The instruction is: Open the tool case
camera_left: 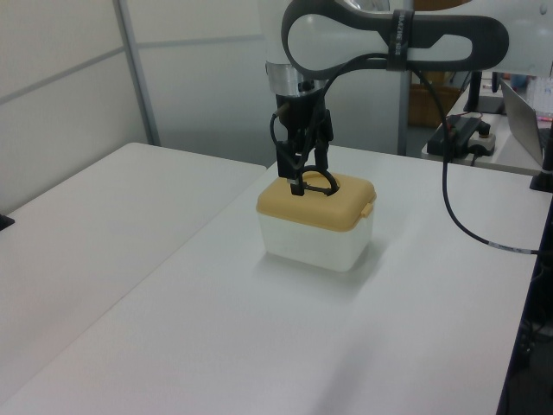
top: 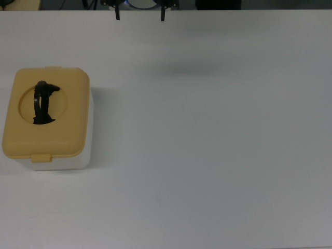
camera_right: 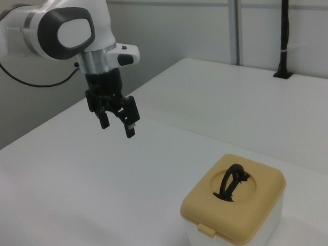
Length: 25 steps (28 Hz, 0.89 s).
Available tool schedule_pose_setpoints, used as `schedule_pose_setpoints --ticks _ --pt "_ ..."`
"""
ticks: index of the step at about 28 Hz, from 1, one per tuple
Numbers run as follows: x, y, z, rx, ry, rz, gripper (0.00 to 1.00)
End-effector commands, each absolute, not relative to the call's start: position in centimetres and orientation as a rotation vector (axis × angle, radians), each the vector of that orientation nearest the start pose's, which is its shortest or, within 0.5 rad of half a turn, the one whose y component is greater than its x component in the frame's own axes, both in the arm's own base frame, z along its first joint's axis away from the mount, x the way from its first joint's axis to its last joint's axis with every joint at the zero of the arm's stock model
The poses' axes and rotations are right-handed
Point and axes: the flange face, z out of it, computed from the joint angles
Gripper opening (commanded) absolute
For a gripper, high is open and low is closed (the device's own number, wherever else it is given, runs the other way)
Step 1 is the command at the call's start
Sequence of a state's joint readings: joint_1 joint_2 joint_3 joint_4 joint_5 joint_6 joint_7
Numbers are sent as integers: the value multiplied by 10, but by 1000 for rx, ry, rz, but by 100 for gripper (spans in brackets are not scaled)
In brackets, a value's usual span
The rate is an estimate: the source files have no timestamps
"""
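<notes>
My gripper hangs in the air with its fingers spread and nothing between them, well apart from the tool case; in the right view it sits up and toward the right view's left of the box, and in the top view only my two fingertips poke in at the far edge of the bench. The case stands near the top view's left edge of the bench, white body down, its yellow lid shut flat. The black handle stands upright in the lid's round recess, and a small tab juts from the lid's near rim in the top view. I judge the step in hand to be the approach. To do it well I should travel over the box first and descend only once I am squarely above the handle, turning my wrist so the fingers straddle the loop across its thin side. Then I would close gently and lift along the hinge's arc, not straight up, or the light box may rise with the lid.
</notes>
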<state>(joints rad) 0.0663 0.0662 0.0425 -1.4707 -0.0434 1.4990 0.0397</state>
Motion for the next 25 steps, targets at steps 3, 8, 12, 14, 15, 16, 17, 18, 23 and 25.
schedule_pose_setpoints --ticks 3,8,12,14,15,16,17,18,23,25 --pt "564 45 629 -3196 -203 59 100" --pt "571 36 622 -3199 -175 64 100" --pt "579 -4 626 -3186 -92 34 100" --pt "583 -18 628 -3183 -92 8 100" --pt "585 -23 628 -3176 -96 -21 100" --pt "592 -30 632 -3158 -73 -121 100" --pt "595 -32 633 -3149 -63 -161 100" --pt "597 -37 633 -3143 -48 -188 100" --pt "608 -69 616 -3139 -22 -211 100" --pt "613 -75 609 -3137 -103 -214 100"
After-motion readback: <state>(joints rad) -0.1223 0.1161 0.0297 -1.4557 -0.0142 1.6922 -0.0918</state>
